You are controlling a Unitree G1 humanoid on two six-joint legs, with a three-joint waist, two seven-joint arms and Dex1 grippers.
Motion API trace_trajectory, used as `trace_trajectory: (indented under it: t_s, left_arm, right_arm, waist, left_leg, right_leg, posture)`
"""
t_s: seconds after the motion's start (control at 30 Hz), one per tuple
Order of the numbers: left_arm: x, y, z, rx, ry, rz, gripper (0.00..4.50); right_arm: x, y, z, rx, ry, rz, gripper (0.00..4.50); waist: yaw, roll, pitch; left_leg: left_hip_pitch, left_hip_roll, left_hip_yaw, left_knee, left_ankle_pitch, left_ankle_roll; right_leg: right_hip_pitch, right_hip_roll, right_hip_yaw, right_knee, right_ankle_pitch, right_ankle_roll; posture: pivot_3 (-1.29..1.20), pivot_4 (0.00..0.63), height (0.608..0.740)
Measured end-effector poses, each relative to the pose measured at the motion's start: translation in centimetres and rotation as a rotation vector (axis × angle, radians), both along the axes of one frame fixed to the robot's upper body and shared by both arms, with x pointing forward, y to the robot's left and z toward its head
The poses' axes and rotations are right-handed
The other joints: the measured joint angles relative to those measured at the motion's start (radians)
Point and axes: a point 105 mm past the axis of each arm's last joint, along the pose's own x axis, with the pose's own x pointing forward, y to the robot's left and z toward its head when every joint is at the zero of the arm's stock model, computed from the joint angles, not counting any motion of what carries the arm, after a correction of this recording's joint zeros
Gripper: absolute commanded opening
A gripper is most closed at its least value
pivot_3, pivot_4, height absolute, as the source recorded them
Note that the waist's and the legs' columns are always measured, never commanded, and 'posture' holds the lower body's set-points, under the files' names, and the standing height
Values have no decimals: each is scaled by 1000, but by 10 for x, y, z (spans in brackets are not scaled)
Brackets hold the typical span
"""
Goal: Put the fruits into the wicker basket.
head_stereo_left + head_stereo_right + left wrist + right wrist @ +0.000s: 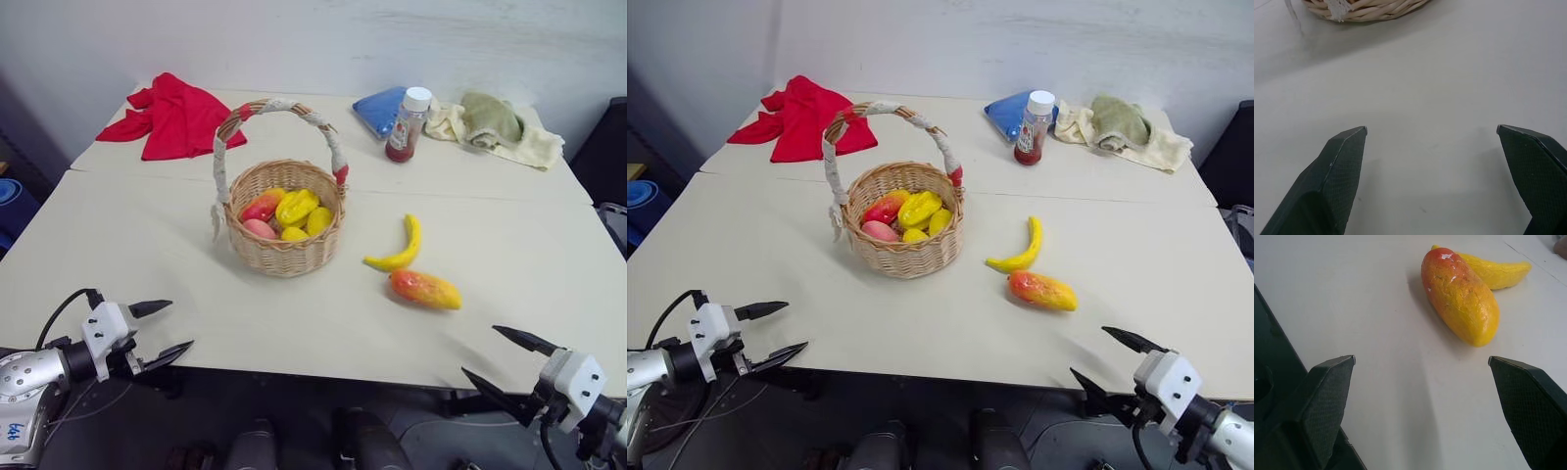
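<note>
mango (1462, 293) and banana (1496, 271) lie touching on the table (147, 255), right of the basket (284, 250); both look light, hard, glossy plastic, likely slick; take each across its middle; left gripper (162, 331) and right gripper (509, 360) hover at the near edge, jaws wide, empty

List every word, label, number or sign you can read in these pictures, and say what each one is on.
Bottle: its red label carries print, too small and blurred to read.
Left arm casing: a small blue mark, like digits, too blurred to quote.
Wicker basket, banana, mango, cloths: no text to be seen.
</note>
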Motion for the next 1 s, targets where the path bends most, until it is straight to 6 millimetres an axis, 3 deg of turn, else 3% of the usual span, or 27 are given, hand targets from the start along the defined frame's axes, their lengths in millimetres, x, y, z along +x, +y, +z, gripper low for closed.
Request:
trace_trajectory:
  t_s: [0.2, 0.4, 0.57, 0.67, 0.73, 0.97, 1.0]
  left_arm:
    - [4, 0, 3, -39, 12, 8, 4469]
    - [-4, -15, 8, -118, 74, -82, 4469]
    - [-4, -40, 29, -226, 108, -192, 4485]
    - [2, -65, 46, -294, 83, -271, 4485]
    - [1, -87, 53, -318, 70, -349, 4485]
    - [-1, -108, 54, -341, 88, -423, 4485]
    - [-2, -108, 53, -342, 92, -426, 4494]
  right_arm:
    - [-2, 0, -2, 2, 15, -4, 4488]
    - [1, -1, 0, 63, 40, -23, 4488]
    - [33, 2, 28, -20, 43, 47, 4498]
    - [57, 16, 35, -75, 106, 107, 4498]
    - [75, 27, 37, -87, 126, 126, 4498]
    - [118, 29, 23, -168, 198, 104, 4498]
    - [121, 28, 19, -179, 216, 103, 4316]
  waist:
    - [0, 0, 0]
    - [-3, 0, 0]
    - [-7, 0, 0]
    - [-5, 1, 1]
    - [-4, 1, 0]
    - [-5, 1, 1]
    - [-5, 1, 1]
  left_leg:
    - [0, 0, 0, 0, 0, 0]
    - [0, 0, 1, 0, -1, 0]
    - [1, 0, 5, 1, 0, 1]
    - [2, -1, 5, 1, 0, 2]
    - [0, -1, 5, 1, 0, 2]
    - [-2, -2, 5, 2, -3, 1]
    - [-2, -2, 5, 2, -3, 1]
  right_leg:
    - [0, 0, 0, 0, 0, 0]
    - [0, 0, 1, 0, -1, 0]
    - [0, -2, 0, 0, -2, -3]
    - [0, -2, 0, 0, -2, -3]
    - [-1, -2, 0, 1, 4, 9]
    - [-6, -1, -1, 6, 2, 11]
    - [-6, -1, -1, 6, 2, 11]
  posture:
    - [0, 150, 740]
    - [0, 150, 740]
    - [0, 150, 740]
    - [0, 150, 740]
    - [0, 150, 740]
    - [0, 150, 740]
    - [0, 150, 740]
